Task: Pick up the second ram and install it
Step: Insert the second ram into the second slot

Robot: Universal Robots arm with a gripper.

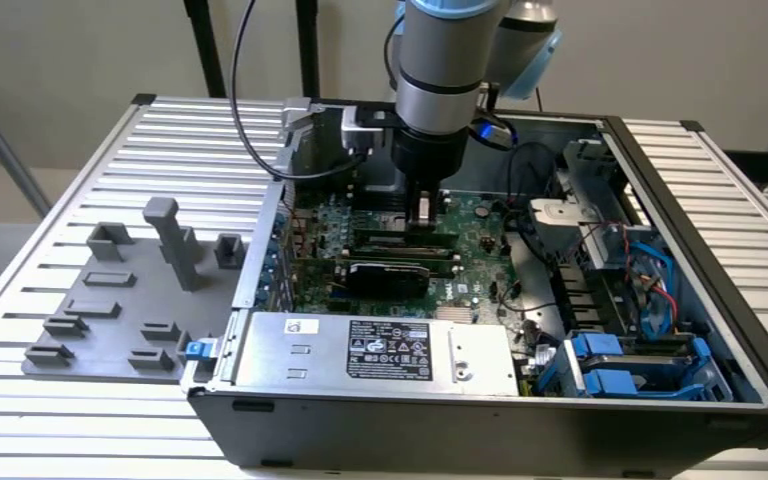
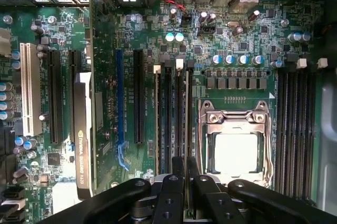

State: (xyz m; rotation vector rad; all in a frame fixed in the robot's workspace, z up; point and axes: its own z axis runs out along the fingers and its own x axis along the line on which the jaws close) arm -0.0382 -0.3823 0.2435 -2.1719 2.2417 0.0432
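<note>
My gripper (image 1: 424, 222) reaches straight down into the open computer case over the green motherboard (image 1: 471, 250). In the wrist view its two black fingers (image 2: 178, 171) stand close together, shut on the top edge of the second ram (image 2: 186, 108). The ram shows edge-on as a thin strip held just above the memory slots beside the CPU socket (image 2: 234, 139). From outside, the ram (image 1: 391, 238) shows as a long green strip just under the fingers. Another strip lies parallel right beside it.
A black graphics card (image 1: 384, 275) sits just in front of the memory slots. The power supply (image 1: 371, 350) fills the case's front, and blue drive bays (image 1: 624, 365) and cables crowd the exterior view's right. Grey fixture blocks (image 1: 131, 290) stand outside the case on the exterior view's left.
</note>
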